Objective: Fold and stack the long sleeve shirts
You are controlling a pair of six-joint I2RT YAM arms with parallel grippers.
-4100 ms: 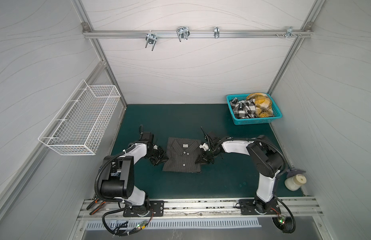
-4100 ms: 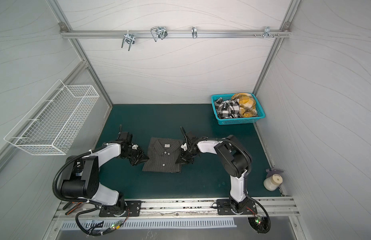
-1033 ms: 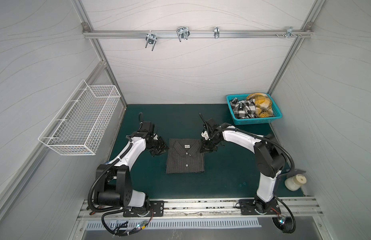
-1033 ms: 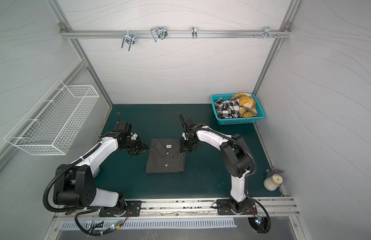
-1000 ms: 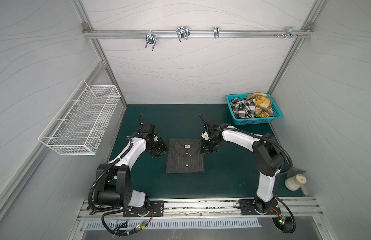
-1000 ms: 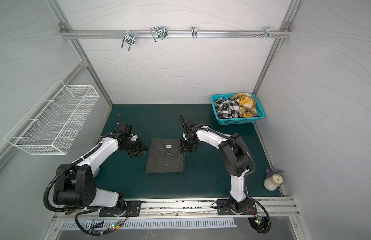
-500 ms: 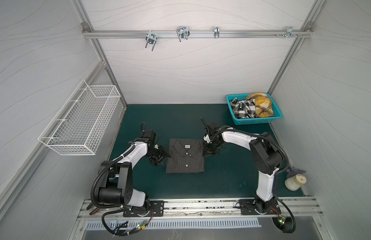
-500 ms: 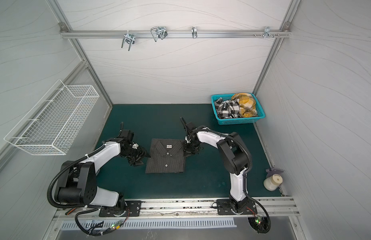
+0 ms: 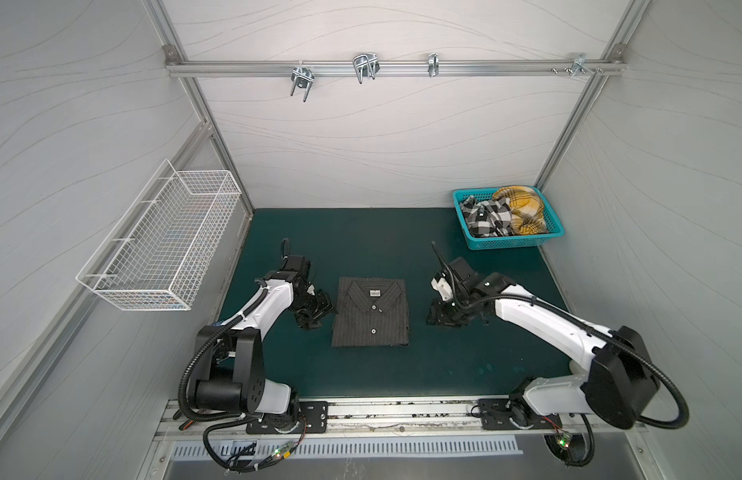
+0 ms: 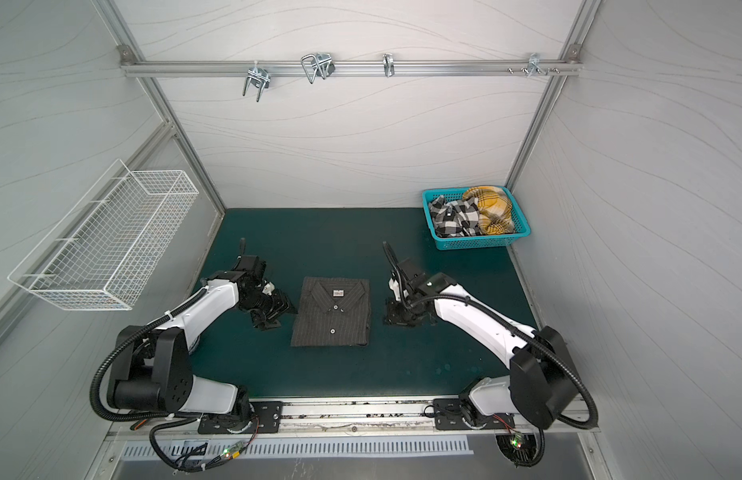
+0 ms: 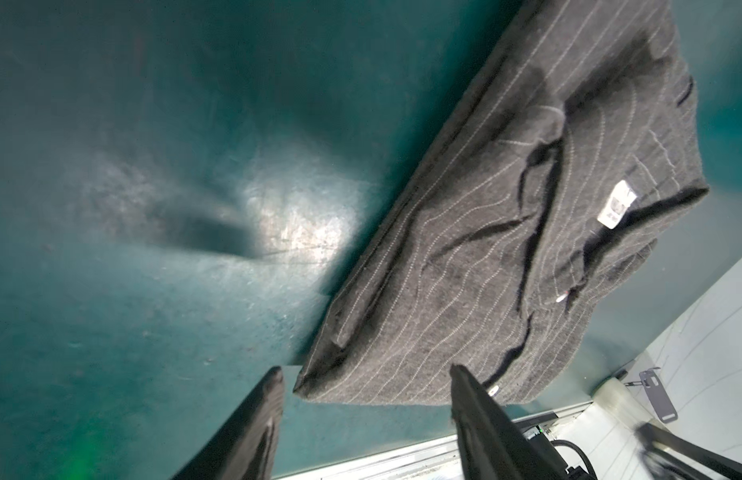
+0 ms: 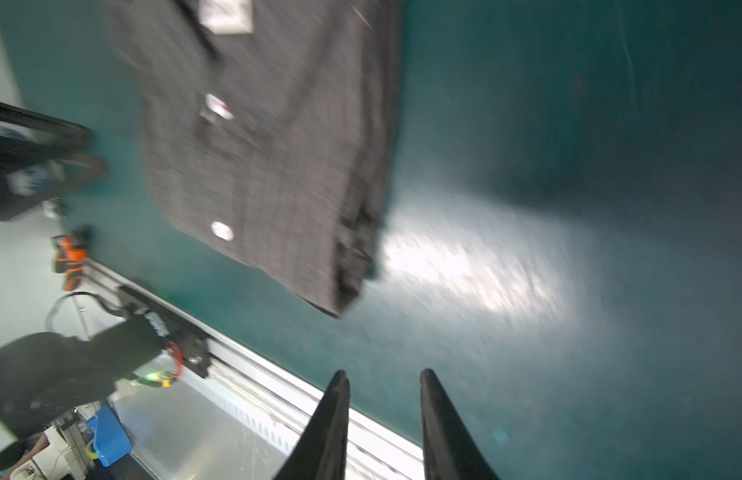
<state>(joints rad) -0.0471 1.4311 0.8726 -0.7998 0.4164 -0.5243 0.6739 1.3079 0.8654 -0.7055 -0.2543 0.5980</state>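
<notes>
Left tool is hanging released, jaws apart and empty, just beside the left edge of the folded dark charcoal pinstriped button-up shirt. The right tool is likewise hanging released and empty over the dark green table, near the shirt's other side. A low finger sweeping past could be catching the loose layered edge and undoing the fold. Farther back, the black-and-white plaid shirt and the yellow plaid shirt are lying bunched together in the teal plastic basket, so lifting one is likely dragging the other out too.
</notes>
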